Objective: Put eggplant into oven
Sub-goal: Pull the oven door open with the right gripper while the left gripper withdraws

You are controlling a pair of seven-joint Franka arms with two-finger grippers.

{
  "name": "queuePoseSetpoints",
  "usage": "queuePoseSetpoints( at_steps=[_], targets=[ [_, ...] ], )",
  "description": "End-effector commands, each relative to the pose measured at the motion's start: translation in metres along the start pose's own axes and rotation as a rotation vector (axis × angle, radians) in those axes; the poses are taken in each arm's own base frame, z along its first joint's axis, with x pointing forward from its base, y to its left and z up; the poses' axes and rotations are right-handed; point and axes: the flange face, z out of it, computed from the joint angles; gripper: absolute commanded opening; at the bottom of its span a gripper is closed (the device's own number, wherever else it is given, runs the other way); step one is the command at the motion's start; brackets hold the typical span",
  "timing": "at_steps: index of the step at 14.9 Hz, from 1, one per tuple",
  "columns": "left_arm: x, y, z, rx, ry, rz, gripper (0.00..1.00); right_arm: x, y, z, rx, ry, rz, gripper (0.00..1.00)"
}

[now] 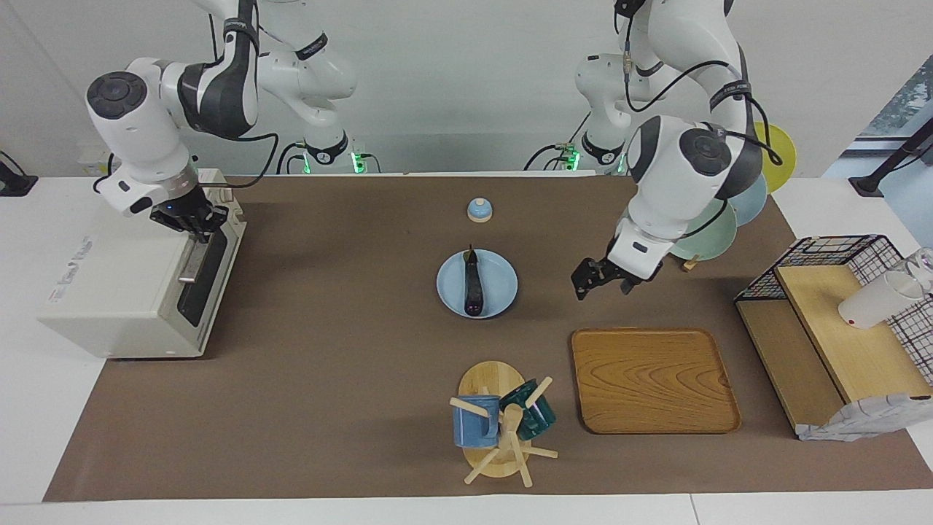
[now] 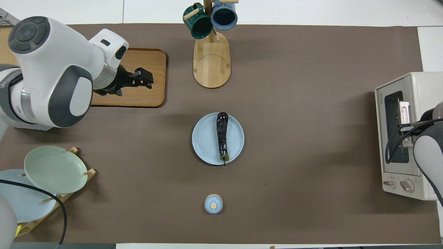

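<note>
The eggplant (image 1: 472, 286) is long, glossy and dark purple. It lies on a light blue plate (image 1: 501, 281) at the middle of the mat, and also shows in the overhead view (image 2: 222, 135). The off-white oven (image 1: 116, 292) stands at the right arm's end of the table, its dark glass door facing the plate. It also shows in the overhead view (image 2: 424, 90). My right gripper (image 1: 193, 224) is at the top of the oven door, by the silver bar handle (image 1: 191, 264). My left gripper (image 1: 601, 281) hangs open and empty over a wooden tray (image 1: 652, 379).
A mug tree (image 1: 499, 423) with a blue and a green mug stands farther from the robots than the plate. A small blue lidded piece (image 1: 479, 210) sits nearer to the robots. A plate rack (image 2: 52, 169) and a wire-and-wood shelf (image 1: 838, 328) stand at the left arm's end.
</note>
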Motion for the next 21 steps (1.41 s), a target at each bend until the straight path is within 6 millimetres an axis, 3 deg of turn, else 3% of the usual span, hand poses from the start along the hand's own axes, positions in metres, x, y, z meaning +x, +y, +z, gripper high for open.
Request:
queuePoseSetpoints(
  at_steps=[1,7,12,14,16,19,21],
  targets=[
    [0.003,-0.028,-0.015,0.047,-0.015,0.046,1.0,-0.001,-0.007,0.019,-0.009,0.031,-0.022,0.0],
    [-0.01,-0.077,-0.061,0.077,-0.066,0.097,1.0,0.018,-0.044,0.026,-0.001,0.073,-0.06,0.0],
    [-0.034,-0.092,-0.103,0.109,-0.083,0.083,1.0,0.032,-0.067,0.034,0.001,0.107,-0.071,0.0],
    [-0.047,-0.092,-0.119,0.116,-0.087,0.084,1.0,0.039,-0.07,0.05,0.005,0.099,-0.066,0.0],
    [-0.058,-0.093,-0.123,0.122,-0.095,0.087,1.0,0.043,-0.071,0.059,0.013,0.1,-0.065,0.0],
    [-0.076,-0.096,-0.113,0.133,-0.109,0.088,1.0,0.039,-0.075,0.076,0.027,0.091,-0.06,0.0],
    [-0.076,-0.093,-0.113,0.131,-0.101,0.094,1.0,0.038,-0.079,0.079,0.038,0.098,-0.017,0.0]
  ],
)
